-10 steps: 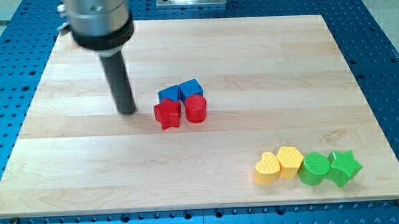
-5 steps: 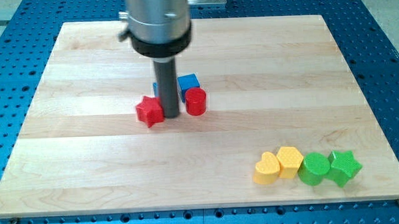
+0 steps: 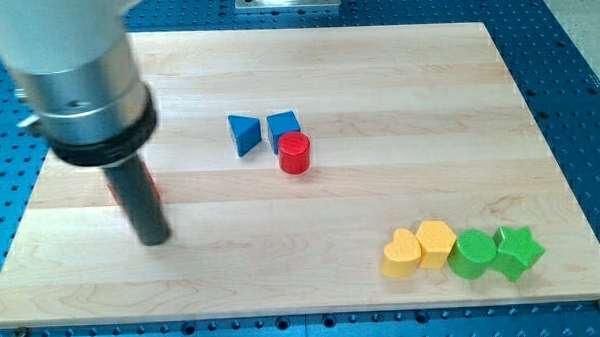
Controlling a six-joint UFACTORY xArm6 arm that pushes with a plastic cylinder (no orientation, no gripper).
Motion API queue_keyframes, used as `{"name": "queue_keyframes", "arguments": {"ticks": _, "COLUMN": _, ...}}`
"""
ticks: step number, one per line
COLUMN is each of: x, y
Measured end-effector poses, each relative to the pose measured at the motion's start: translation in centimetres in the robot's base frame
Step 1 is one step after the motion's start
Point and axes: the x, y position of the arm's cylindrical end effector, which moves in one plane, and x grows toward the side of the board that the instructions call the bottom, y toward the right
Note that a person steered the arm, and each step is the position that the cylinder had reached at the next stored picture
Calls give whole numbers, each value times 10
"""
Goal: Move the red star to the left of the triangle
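Note:
The red star (image 3: 155,190) lies at the board's left, almost wholly hidden behind my rod; only red slivers show at either side of it. My tip (image 3: 153,240) rests on the board just below the star. The blue triangle (image 3: 243,133) lies near the board's middle, well to the right of the star. A blue cube (image 3: 283,125) sits to the triangle's right, with a red cylinder (image 3: 294,153) touching it from below.
At the bottom right, a yellow heart (image 3: 401,253), a second yellow block (image 3: 437,242), a green cylinder (image 3: 474,253) and a green star (image 3: 517,251) stand in a row. The wooden board (image 3: 378,106) lies on a blue perforated table.
The rod has swept from the middle to the left and downward. The red star has gone with it, from beside the triangle to the board's left. The triangle is now uncovered.

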Motion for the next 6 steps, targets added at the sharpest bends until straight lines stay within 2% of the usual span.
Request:
{"name": "queue_keyframes", "arguments": {"ticks": 1, "x": -23, "y": -32}}
{"name": "queue_keyframes", "arguments": {"ticks": 2, "x": -60, "y": 20}}
{"name": "queue_keyframes", "arguments": {"ticks": 3, "x": -73, "y": 41}}
{"name": "queue_keyframes", "arguments": {"ticks": 4, "x": -45, "y": 36}}
{"name": "queue_keyframes", "arguments": {"ticks": 6, "x": -86, "y": 38}}
